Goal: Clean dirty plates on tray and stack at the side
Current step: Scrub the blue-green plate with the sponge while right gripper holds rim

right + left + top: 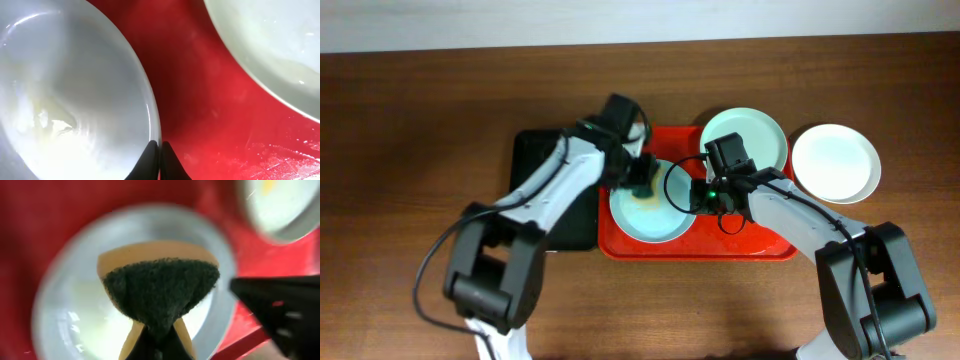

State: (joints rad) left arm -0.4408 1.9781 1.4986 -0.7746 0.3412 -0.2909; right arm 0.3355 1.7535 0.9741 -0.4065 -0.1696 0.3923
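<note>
A pale mint-blue plate [650, 212] lies on the red tray [740, 248]. My left gripper [638, 183] is shut on a yellow sponge with a dark green scrub face [160, 287] and holds it on this plate [75, 310]. My right gripper [698, 197] is shut on the plate's right rim [150, 115], with the fingers [160, 149] pinching the edge. A second mint plate [744, 135] sits at the tray's back right corner; it shows a yellow smear in the left wrist view [280, 202]. A white plate [835, 163] lies on the table to the right of the tray.
A narrow black tray [545, 170] lies against the red tray's left side, under my left arm. The brown wooden table [410, 130] extends all around. My right gripper's black body [280, 310] shows close to the sponge in the left wrist view.
</note>
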